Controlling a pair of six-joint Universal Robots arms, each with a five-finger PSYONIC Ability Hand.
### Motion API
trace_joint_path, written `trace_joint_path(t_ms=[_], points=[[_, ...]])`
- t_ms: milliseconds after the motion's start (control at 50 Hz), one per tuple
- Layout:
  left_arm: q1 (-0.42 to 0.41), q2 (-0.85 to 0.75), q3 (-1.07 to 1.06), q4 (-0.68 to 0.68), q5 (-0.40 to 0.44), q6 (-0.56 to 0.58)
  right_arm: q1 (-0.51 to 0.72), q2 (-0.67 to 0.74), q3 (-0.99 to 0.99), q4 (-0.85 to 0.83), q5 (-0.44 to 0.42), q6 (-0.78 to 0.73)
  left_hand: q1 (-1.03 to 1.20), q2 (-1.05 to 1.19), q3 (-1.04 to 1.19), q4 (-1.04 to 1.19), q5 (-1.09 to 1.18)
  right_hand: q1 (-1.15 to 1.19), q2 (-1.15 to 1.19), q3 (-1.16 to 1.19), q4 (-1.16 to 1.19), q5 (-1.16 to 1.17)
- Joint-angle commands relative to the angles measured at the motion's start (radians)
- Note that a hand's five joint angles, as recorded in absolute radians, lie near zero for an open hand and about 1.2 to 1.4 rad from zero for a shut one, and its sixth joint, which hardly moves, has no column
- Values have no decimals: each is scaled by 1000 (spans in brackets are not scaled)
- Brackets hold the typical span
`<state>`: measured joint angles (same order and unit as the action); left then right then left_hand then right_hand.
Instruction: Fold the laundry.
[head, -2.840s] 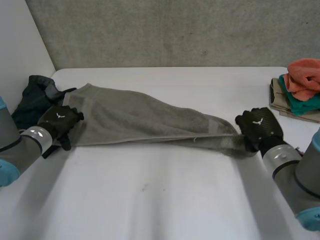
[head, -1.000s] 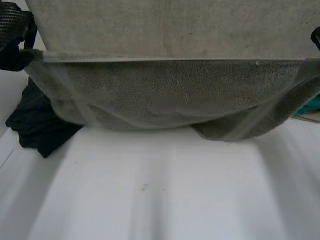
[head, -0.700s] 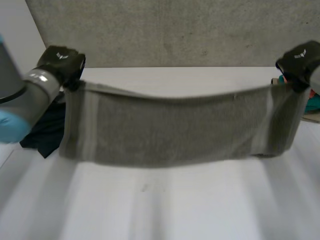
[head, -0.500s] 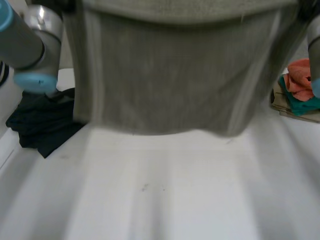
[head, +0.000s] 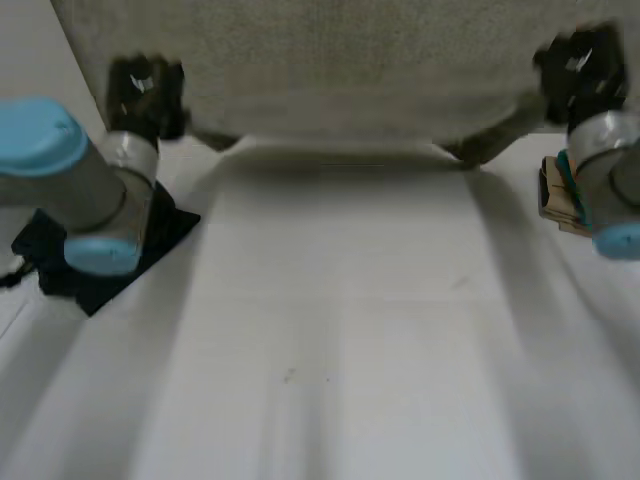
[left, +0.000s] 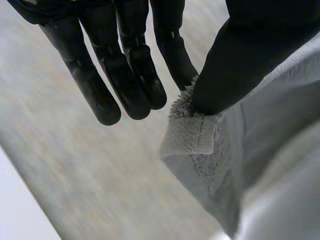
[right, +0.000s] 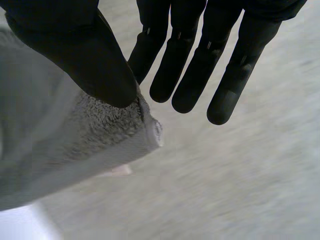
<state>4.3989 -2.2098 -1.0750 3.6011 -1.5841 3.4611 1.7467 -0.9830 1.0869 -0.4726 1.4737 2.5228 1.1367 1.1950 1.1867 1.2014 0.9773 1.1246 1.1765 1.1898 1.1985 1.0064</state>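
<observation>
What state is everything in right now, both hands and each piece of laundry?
grey towel: held up, spread between both hands.
left hand: shut, thumb pinching one towel corner.
right hand: shut, thumb pinching the other corner.
dark garment: crumpled heap, unfolded.
stacked cloths: folded, in a pile.

At the head camera the towel (head: 360, 100) blurs into the grey wall behind it, so I cannot trace its upper edge. The left hand (head: 146, 92) and the right hand (head: 580, 70) are dark smears there, with their fingers unreadable. My left arm (head: 90, 200) covers much of the dark garment (head: 160, 230), and the right arm (head: 605, 180) hides most of the folded stack (head: 552, 200). In both wrist views each thumb covers the pinched spot on the towel's corner, and the cloth runs off the frame.
</observation>
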Motion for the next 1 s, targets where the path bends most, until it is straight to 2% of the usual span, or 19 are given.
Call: trace_joint_path(t_ms=[20, 160, 220, 300, 320, 360, 400, 440, 500, 580, 680, 800, 900, 1000], points=[[-9, 16, -224, -61, 15, 39, -6, 59, 151, 188, -92, -21, 260, 201, 210, 195, 244, 272, 220, 206, 198, 215], [2, 123, -420, -269, 15, 180, -55, 37, 264, 391, -92, -154, 260, 201, 210, 195, 244, 272, 220, 206, 198, 215], [4, 229, -532, -404, 13, 260, -93, -35, 353, 544, -78, -268, 260, 201, 210, 195, 244, 272, 220, 206, 198, 215], [5, 398, -689, -588, 13, 389, -165, -231, 534, 785, -42, -438, 260, 201, 210, 195, 244, 272, 220, 206, 198, 215], [10, 464, -739, -645, 18, 447, -182, -265, 568, 820, -42, -473, 260, 201, 210, 195, 244, 272, 220, 206, 198, 215], [20, 522, -784, -674, 29, 505, -208, -311, 611, 859, -46, -527, 260, 201, 210, 195, 244, 272, 220, 206, 198, 215], [43, 583, -831, -674, 51, 582, -231, -370, 657, 873, -53, -599, 260, 201, 210, 195, 244, 272, 220, 206, 198, 215], [54, 604, -847, -671, 68, 611, -236, -396, 682, 856, -61, -627, 260, 201, 210, 195, 244, 272, 220, 206, 198, 215], [65, 596, -836, -635, 93, 627, -230, -396, 679, 798, -61, -584, 260, 201, 210, 195, 244, 272, 220, 206, 198, 215], [54, 483, -764, -482, 101, 557, -228, -364, 659, 689, -67, -497, 260, 201, 210, 195, 244, 272, 220, 206, 198, 215], [39, 360, -662, -349, 95, 446, -174, -229, 581, 504, -64, -386, 260, 201, 210, 195, 244, 272, 220, 206, 198, 215], [19, 197, -517, -298, 87, 371, -111, -108, 472, 358, 2, -354, 260, 201, 210, 195, 244, 272, 220, 206, 198, 215], [-36, 95, -370, -272, 7, 362, -98, -28, 410, 298, 42, -360, 260, 201, 210, 195, 244, 272, 220, 206, 198, 215], [-47, 4, -247, -271, -36, 360, -82, 55, 341, 266, 45, -360, 260, 201, 210, 195, 244, 272, 220, 206, 198, 215]])
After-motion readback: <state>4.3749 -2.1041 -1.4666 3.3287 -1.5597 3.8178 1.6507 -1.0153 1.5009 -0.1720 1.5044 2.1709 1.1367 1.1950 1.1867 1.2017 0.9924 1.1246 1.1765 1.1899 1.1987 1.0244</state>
